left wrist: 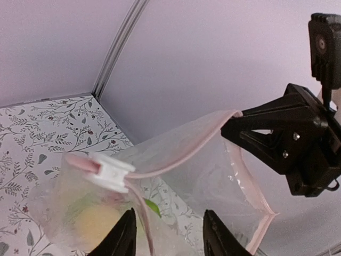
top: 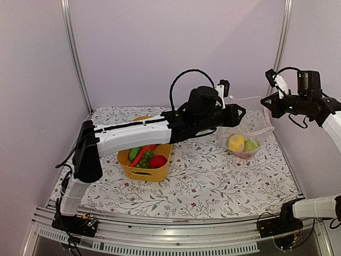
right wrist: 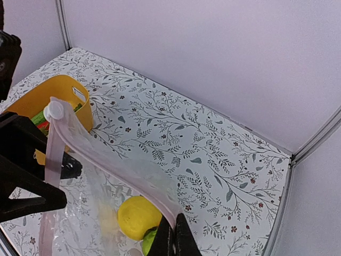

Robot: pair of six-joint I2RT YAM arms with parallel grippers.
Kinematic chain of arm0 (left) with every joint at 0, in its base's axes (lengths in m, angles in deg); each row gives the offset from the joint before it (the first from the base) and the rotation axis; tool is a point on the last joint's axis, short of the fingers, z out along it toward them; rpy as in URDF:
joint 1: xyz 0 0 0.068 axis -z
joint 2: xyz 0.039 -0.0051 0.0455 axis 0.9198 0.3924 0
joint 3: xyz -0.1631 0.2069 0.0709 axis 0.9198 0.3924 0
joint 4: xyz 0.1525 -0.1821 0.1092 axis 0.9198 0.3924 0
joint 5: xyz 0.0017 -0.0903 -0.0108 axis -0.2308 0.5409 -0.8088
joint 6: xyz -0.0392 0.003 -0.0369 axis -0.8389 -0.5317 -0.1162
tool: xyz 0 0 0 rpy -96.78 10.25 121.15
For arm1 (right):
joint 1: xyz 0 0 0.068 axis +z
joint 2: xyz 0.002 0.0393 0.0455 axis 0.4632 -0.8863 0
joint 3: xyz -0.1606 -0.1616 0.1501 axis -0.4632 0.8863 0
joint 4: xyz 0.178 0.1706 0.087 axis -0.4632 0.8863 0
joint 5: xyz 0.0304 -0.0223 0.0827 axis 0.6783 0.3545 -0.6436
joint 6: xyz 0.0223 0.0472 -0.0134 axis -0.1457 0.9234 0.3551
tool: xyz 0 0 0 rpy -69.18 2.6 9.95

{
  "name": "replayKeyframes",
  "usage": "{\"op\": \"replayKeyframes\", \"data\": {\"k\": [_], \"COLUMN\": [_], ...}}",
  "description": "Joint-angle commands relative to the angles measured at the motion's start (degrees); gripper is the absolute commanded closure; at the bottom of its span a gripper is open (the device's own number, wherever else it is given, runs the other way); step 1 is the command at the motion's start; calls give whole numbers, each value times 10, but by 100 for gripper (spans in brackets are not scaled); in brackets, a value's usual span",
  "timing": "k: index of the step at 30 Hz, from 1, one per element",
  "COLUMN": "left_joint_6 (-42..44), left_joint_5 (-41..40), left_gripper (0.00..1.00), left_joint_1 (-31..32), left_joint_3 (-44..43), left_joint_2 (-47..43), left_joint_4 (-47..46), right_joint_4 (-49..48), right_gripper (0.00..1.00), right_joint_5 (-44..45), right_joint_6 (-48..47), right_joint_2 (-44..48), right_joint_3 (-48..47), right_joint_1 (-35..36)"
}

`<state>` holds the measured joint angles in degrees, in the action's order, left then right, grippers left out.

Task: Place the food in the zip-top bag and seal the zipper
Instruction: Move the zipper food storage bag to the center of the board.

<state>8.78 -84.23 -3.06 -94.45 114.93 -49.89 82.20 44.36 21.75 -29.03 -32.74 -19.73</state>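
Floral tablecloth (top: 213, 181) under one zip-top bag (top: 264, 125) (several food pieces (right wrist: 137, 216) inside); right tool (right wrist: 170, 237) pinches zipper (right wrist: 106, 160), left tool (left wrist: 168, 234) spread.

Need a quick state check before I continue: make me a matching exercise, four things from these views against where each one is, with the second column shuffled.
Things:
1. yellow food piece
2. red food piece
3. white slider
4. right gripper

Places:
A. in the yellow tub
B. shut on the zipper at one end
C. inside the zip-top bag
D. clipped on the zipper, far from the right gripper

Pairs: 1-C, 2-A, 3-D, 4-B
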Motion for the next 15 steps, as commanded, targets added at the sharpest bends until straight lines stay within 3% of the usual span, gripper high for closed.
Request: {"op": "replayKeyframes", "data": {"k": [1,3,9,15], "left_joint_6": [19,38,157,235], "left_joint_5": [17,18,24,-153], "left_gripper": [51,46,36,23], "left_joint_1": [-10,-7,11,-4], "left_joint_3": [26,71,314,434], "left_joint_2": [-20,-53,-215,-354], "left_joint_4": [42,38,-8,153], "right_joint_4": [-36,-52,-84,-136], "right_gripper": [100,100,100,100], "right_joint_5": [-4,-15,-82,-178], "right_joint_6": [19,21,15,11], "right_joint_2": [5,8,16,22], "right_joint_3": [35,63,135,163], "right_joint_1": [0,0,0,0]}}
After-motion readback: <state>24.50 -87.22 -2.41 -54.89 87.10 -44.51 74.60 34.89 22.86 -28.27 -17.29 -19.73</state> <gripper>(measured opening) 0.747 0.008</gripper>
